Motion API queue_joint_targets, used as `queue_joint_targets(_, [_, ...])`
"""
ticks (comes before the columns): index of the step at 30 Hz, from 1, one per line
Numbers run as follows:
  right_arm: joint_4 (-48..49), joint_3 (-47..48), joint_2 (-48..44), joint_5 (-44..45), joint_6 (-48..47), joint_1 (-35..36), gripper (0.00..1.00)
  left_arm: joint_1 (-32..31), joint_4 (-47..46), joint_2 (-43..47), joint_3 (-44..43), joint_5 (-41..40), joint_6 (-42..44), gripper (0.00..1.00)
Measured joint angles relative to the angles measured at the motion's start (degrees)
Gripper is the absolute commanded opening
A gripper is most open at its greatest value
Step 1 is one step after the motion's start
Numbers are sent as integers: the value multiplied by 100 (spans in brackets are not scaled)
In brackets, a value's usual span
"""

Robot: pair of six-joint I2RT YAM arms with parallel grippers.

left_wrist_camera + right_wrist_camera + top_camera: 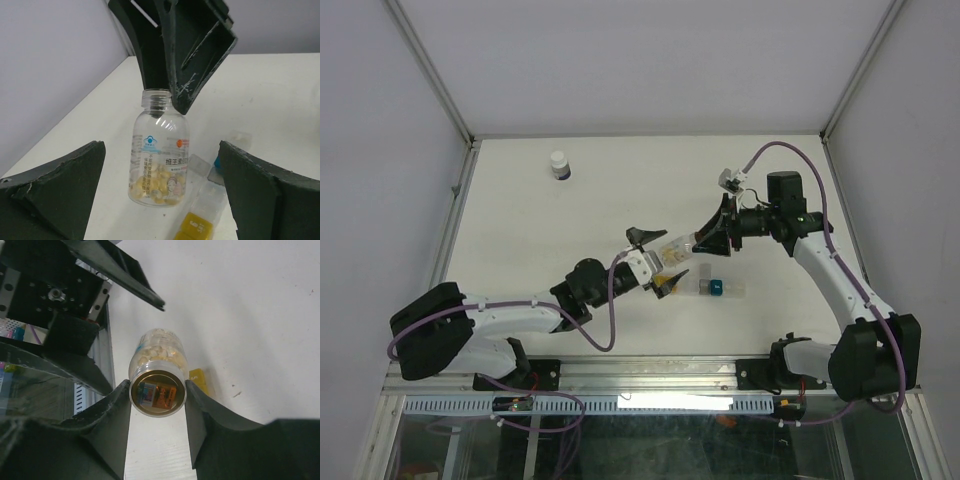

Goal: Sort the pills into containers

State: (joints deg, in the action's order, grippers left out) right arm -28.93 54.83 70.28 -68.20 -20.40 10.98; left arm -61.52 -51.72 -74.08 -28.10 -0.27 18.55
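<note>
Top external view, centre of frame: clear round plastic bottle with a printed label (678, 246), held slanted, open threaded neck toward the upper right, base toward the lower left

- Contents: small yellow pills (152, 182), heaped at the base end
- Right claw (703, 238): pinching the bottle at its neck end, one finger on each side, as the right wrist view shows
- Left claw (656, 259): spread wide, gripping nothing; in the left wrist view its two fingers stand either side of the bottle, apart from it
- Small square translucent yellow plastic compartment (196, 226): on the white desk (620, 190), lower centre of the left wrist view, just below the bottle's base; whether it is joined to the next item cannot be told
- Teal compartment (717, 288): on the desk, lower right of the bottle, joined to a clear section (697, 287) on its left
- White bottle with dark band (559, 164): upright, upper left of the desk, well apart from the rest
</note>
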Motion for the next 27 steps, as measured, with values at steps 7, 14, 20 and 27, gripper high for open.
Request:
queue_joint_targets(7, [175, -22, -59, -214, 107, -7, 0, -7, 852, -437, -634, -699, 275, 98])
queue_joint_targets(14, [216, -22, -74, -308, 151, -9, 0, -42, 1392, -503, -841, -767, 382, 79])
queue_joint_targets(20, [219, -22, -74, -323, 173, -9, 0, -39, 1768, -570, -1029, -608, 435, 47])
queue_joint_targets(27, [-24, -15, -74, -302, -90, -22, 1, -39, 2155, -575, -1169, -446, 481, 0])
